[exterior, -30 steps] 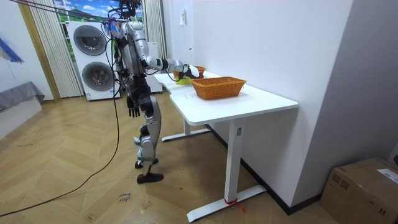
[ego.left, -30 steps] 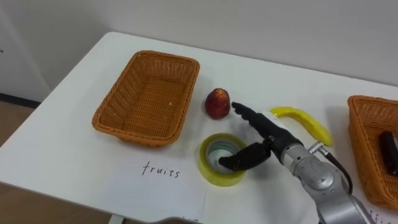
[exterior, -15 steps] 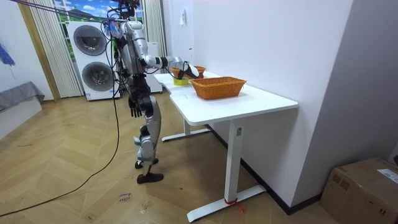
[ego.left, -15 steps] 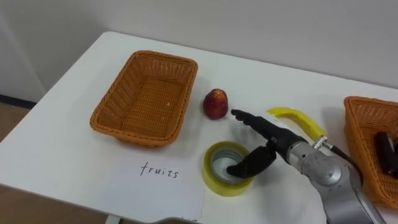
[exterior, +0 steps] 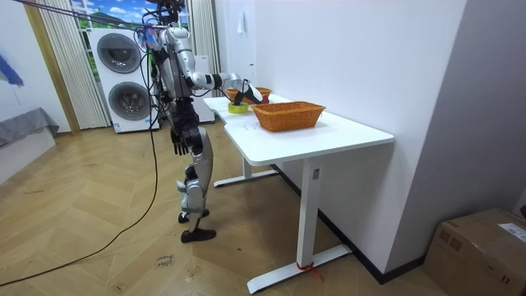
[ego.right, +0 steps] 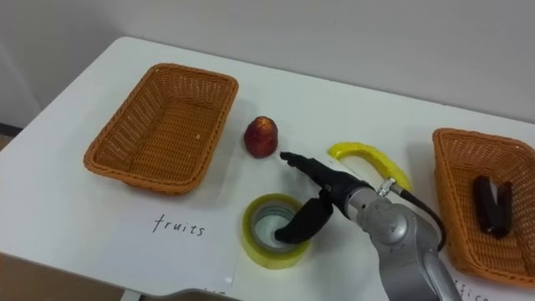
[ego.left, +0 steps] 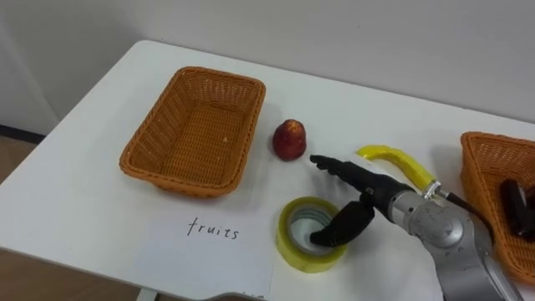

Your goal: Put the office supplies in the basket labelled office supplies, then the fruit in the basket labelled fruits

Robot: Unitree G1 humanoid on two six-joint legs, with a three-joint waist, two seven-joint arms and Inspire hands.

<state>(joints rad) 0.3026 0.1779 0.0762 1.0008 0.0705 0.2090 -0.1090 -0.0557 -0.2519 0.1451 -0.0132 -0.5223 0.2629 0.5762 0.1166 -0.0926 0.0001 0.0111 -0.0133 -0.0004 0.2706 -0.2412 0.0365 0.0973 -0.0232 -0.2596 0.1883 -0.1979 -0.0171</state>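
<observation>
A yellow tape roll (ego.left: 294, 253) lies flat by my right hand (ego.left: 373, 191), near the table's front edge. The thumb is hooked inside the ring and the straight fingers reach out beyond it, pointing at a red apple (ego.left: 290, 139). A yellow banana (ego.left: 399, 162) lies just behind the hand. The empty wicker fruit basket (ego.left: 140, 152) stands at the left, behind a paper label (ego.left: 213, 244). A second wicker basket (ego.left: 478, 171) at the right holds a dark stapler-like item (ego.left: 517, 206). My left hand (exterior: 175, 141) hangs relaxed at my side.
I stand at the long front side of a white desk (exterior: 329, 136) placed against the wall. Two stacked washing machines (exterior: 123, 78) stand behind me, and a cardboard box (exterior: 481, 247) sits on the floor at the room view's right.
My right hand has drawn back toward the table's front edge and slightly to the right, and the tape roll has come with it, away from the apple.
</observation>
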